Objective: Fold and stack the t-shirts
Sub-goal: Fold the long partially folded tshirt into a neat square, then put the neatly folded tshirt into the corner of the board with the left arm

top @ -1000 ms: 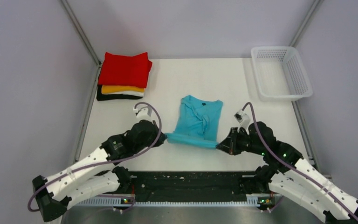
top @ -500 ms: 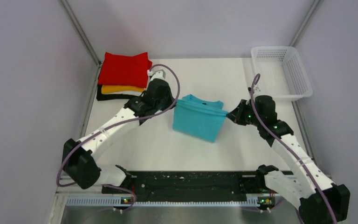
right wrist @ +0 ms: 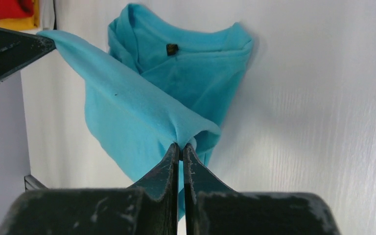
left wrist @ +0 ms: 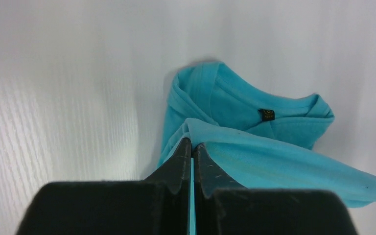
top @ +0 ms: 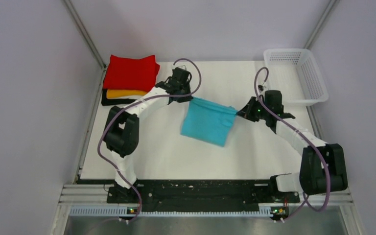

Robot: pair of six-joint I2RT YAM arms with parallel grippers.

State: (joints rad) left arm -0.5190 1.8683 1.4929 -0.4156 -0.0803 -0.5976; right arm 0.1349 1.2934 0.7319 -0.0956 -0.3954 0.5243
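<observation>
The turquoise t-shirt [top: 208, 125] lies mid-table, its near hem lifted and carried back over its collar end. My left gripper [top: 190, 99] is shut on the hem's left corner; in the left wrist view [left wrist: 192, 143] cloth [left wrist: 274, 161] shows between the jaws, the collar and label beyond. My right gripper [top: 239, 113] is shut on the hem's right corner; in the right wrist view [right wrist: 181, 145] the held hem [right wrist: 127, 98] stretches left to the other gripper's fingers [right wrist: 14, 46]. Folded shirts are stacked at the far left: red [top: 130, 72] on top, orange [top: 127, 93], white and black below.
A white plastic mesh basket [top: 296, 76] stands at the far right corner. Metal frame posts run along both table sides. The black rail with the arm bases [top: 200, 193] lies at the near edge.
Both grippers have carried the shirt's near hem from the front of the table up and back toward the collar, folding the shirt over itself. Both arms are now stretched far out.
</observation>
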